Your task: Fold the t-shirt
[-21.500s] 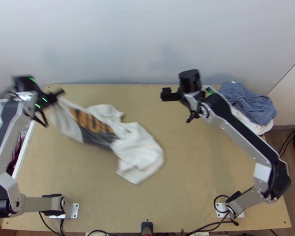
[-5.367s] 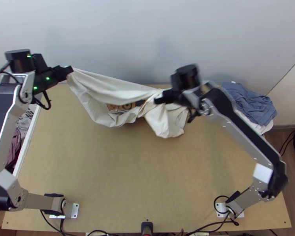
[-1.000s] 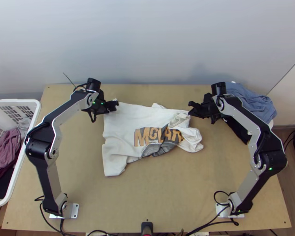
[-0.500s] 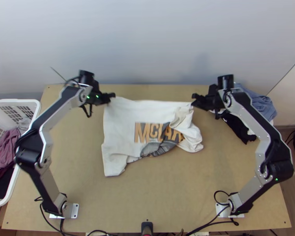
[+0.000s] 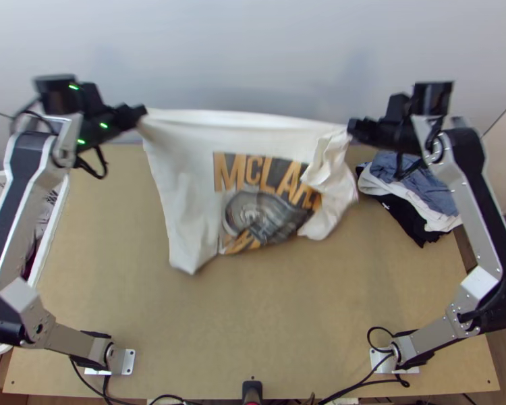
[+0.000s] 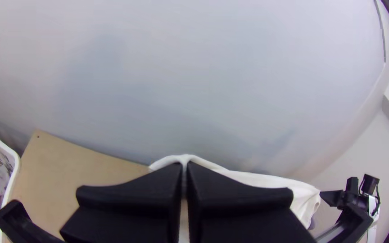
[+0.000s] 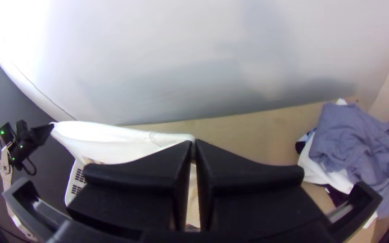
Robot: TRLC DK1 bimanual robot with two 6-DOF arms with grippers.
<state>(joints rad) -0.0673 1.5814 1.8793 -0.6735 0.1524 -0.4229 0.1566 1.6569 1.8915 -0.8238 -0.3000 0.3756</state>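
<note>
White t-shirt (image 5: 185, 155) pinched at both upper corners of the cloth and stretched between two grippers.
Cloth is pinched between the pressed-together fingers of the left gripper (image 5: 144, 112), upper left of the top view, and likewise by the right gripper (image 5: 352, 128), upper right. The shirt is hung across the upper middle, printed front shown, bunched toward its right end. Beyond, a pile of clothes (image 5: 418, 179) is seen at right and a white basket (image 5: 59, 208) at the left edge.
</note>
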